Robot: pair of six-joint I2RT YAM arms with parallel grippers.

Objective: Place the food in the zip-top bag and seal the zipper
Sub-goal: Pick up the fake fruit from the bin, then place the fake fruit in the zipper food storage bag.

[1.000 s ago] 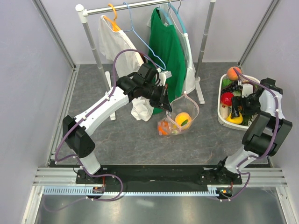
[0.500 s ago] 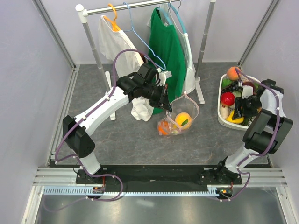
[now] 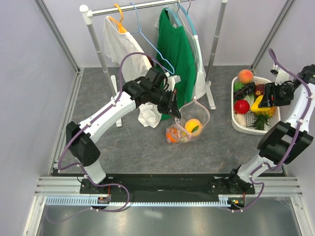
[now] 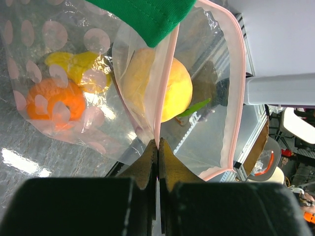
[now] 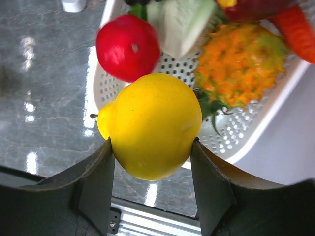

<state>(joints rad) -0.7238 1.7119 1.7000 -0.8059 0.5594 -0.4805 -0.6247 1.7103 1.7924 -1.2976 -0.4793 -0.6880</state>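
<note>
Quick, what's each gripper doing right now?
Left gripper: closed, pinching the pink rim of the zip-top bag.
Right gripper: closed on a yellow fruit, above the white basket.

Lab test cell (aluminium frame, plain panels)

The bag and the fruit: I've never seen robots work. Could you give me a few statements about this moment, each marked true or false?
1. The right gripper holds a yellow fruit. True.
2. The zip-top bag is empty. False: an orange fruit and a second yellow fruit lie inside.
3. The left gripper pinches the bag's pink zipper. True.
4. The zipper is sealed. False: the bag's mouth gapes open.
5. The white basket is empty. False: a red fruit and other pieces lie in it.
</note>
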